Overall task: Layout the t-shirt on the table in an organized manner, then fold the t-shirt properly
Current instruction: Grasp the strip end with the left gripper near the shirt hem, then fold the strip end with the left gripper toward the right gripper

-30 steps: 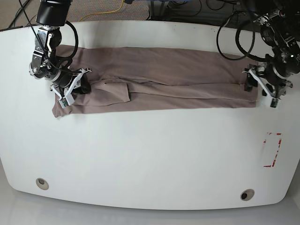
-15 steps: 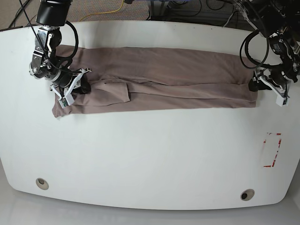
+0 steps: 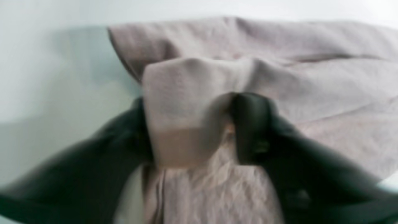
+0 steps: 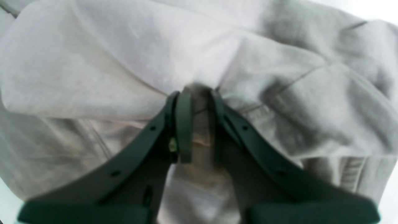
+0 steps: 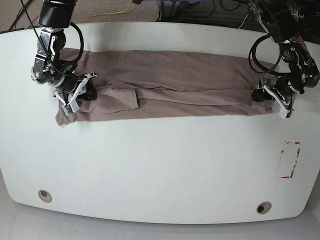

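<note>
The right gripper (image 4: 199, 124) pinches a bunched fold of the t-shirt (image 4: 124, 62) between its dark fingers (image 4: 183, 130), cloth spreading away on both sides of it. The left gripper (image 3: 192, 133) has a raised fold of the shirt's end between its fingers (image 3: 252, 127), though blur hides how firmly it closes. The mauve-brown shirt stretches as a long folded band between both grippers across the far half of the white table (image 5: 160, 165).
</note>
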